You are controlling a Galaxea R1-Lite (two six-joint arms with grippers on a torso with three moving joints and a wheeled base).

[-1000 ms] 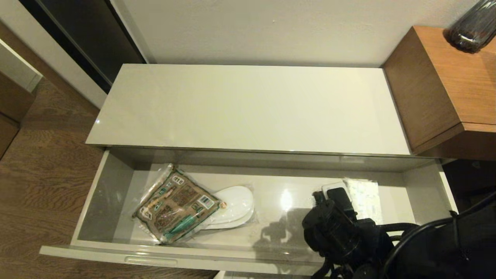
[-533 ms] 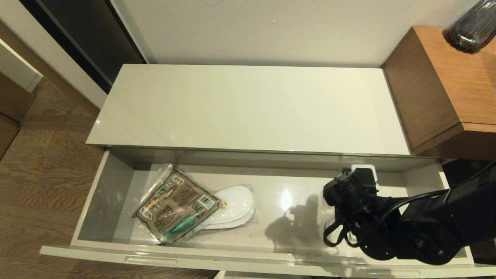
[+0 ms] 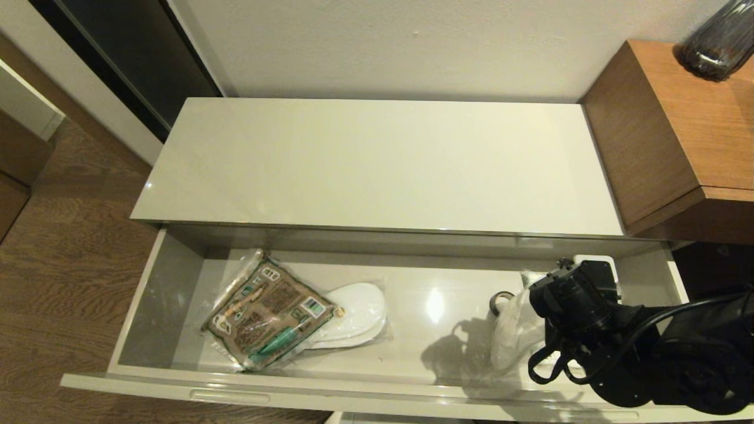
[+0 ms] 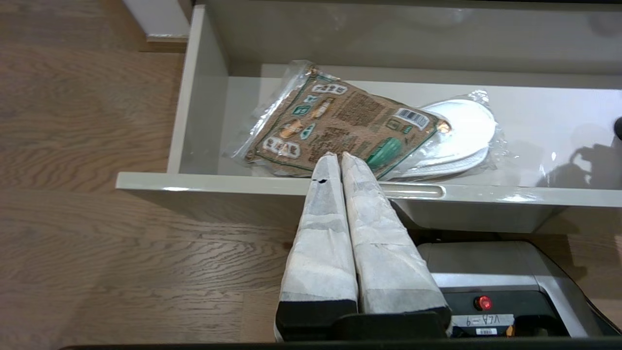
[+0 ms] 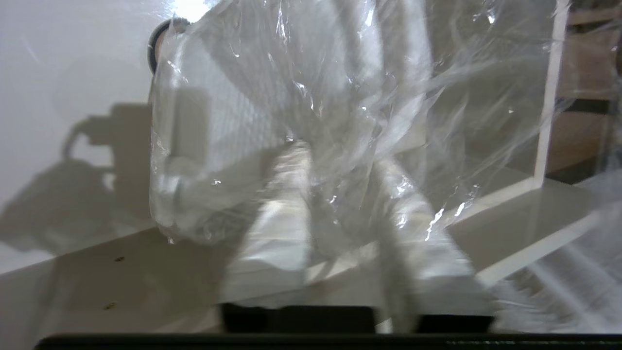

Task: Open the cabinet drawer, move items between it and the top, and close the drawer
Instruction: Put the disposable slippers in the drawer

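The cabinet drawer (image 3: 177, 306) stands pulled out below the bare off-white top (image 3: 377, 165). At its left end the brown-and-green packet (image 3: 268, 309) lies across a wrapped white slipper pair (image 3: 359, 312). At the right end my right gripper (image 5: 340, 155) is shut on the clear wrap of a second slipper pair (image 3: 512, 330), which hangs tilted above the drawer floor. The black tape roll (image 3: 500, 301) peeks out just behind that pack. My left gripper (image 4: 335, 158) is shut and empty, parked in front of the drawer's front edge (image 4: 218, 183), near the packet (image 4: 340, 121).
A higher orange-brown wooden unit (image 3: 677, 135) adjoins the cabinet on the right, with a dark glass vase (image 3: 716, 41) on it. Wooden floor (image 3: 65, 253) lies to the left. My right arm's black wrist (image 3: 580, 300) fills the drawer's right end.
My right arm has swung to the right end of the drawer and raised the wrapped slipper pair off the floor. The tape roll now shows. The left arm has not moved.
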